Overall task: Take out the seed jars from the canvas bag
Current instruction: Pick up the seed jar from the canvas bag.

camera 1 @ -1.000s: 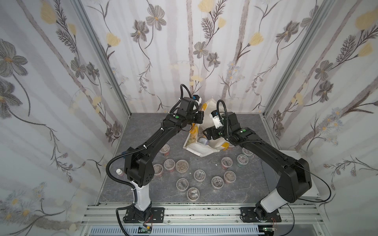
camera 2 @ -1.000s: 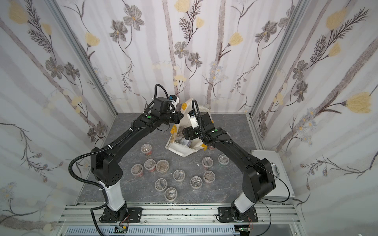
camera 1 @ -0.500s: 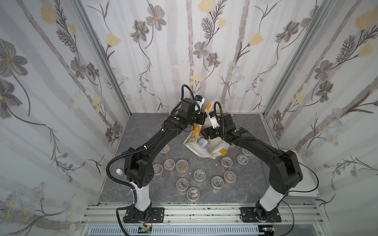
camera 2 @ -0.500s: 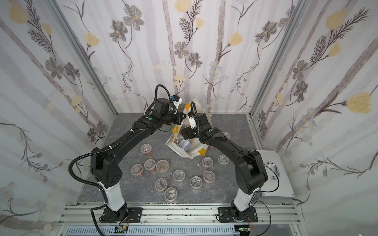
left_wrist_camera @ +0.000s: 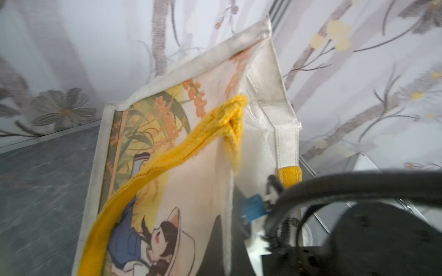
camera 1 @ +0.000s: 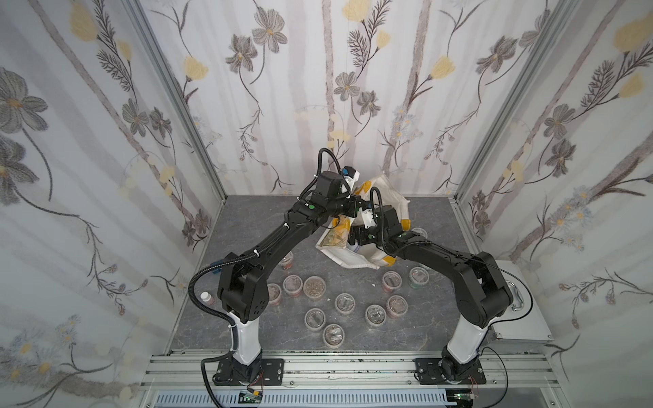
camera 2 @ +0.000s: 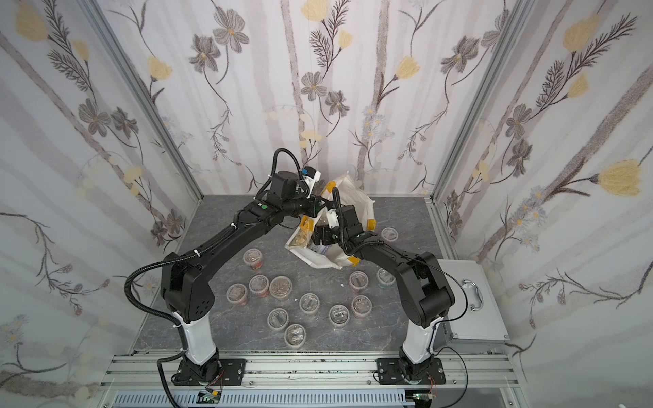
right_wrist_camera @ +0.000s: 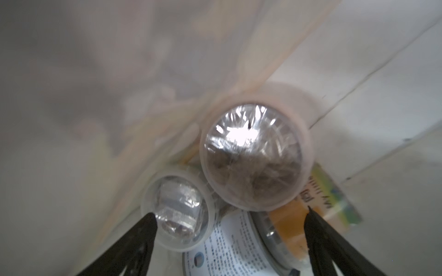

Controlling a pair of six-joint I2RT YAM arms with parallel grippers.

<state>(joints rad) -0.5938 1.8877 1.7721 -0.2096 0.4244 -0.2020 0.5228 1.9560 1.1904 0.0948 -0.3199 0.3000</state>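
- canvas bag (left_wrist_camera: 263, 83): cream woven cloth, matt, with printed panel
- handle (left_wrist_camera: 167, 155): coarse yellow webbing, fuzzy edge
- seed jars (right_wrist_camera: 254, 153): clear plastic, glossy, lids glinting
- tabletop (camera 1: 438, 215): grey stone-look, smooth, dull sheen
- metal case (camera 2: 487, 318): silver metal, satin finish

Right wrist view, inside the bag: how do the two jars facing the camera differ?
The bigger-looking jar shows brown contents; the smaller-looking jar looks mostly clear and shiny. The smaller-looking jar sits at a fingertip of the open right gripper; the bigger-looking jar lies beyond the gap between the fingers. Both are round, clear, and inside the bag.
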